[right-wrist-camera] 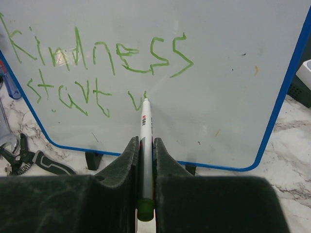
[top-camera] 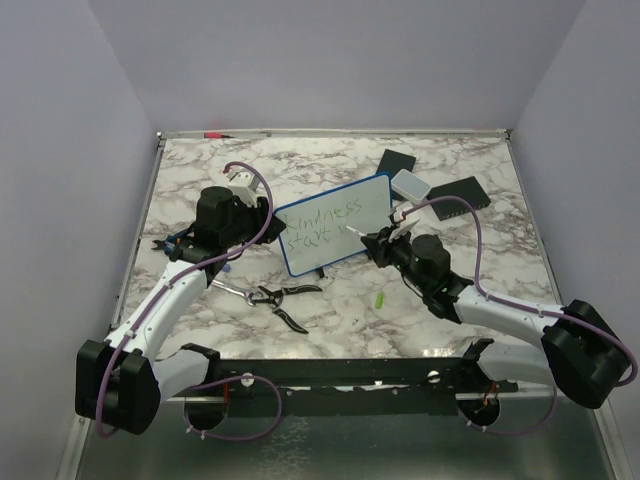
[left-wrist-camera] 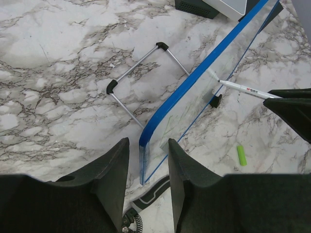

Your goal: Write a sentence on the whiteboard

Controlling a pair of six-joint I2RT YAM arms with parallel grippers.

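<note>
Over on the left, the left gripper (left-wrist-camera: pixel 146 148) is sitting at the nine o'clock edge of the whiteboard (top-camera: pixel 335 228). Its jaws are standing partly spread, with the corner of the blue frame running between them and a gap showing on either side. At about seven o'clock from the board, black-handled pliers (top-camera: pixel 270 297) are lying open on the marble table (top-camera: pixel 340 320). The board itself is standing near the middle of the table, leaning back on a wire stand (left-wrist-camera: pixel 112 87). Its white face is rimmed in blue, with rounded corners. The sentence (right-wrist-camera: pixel 97 63) is showing in thin green handwriting: "kindness" on the upper line, "start" below it, then one small hooked stroke. The right gripper (right-wrist-camera: pixel 145 143) is reaching in from five o'clock, pressed together on a white marker (right-wrist-camera: pixel 145 116) whose tip is touching the board just beside that last stroke. A small green cap (top-camera: pixel 380 299) is lying at the board's five o'clock. Two black pads (top-camera: pixel 462 190) and a pale box (top-camera: pixel 410 183) are sitting at its one o'clock.
</note>
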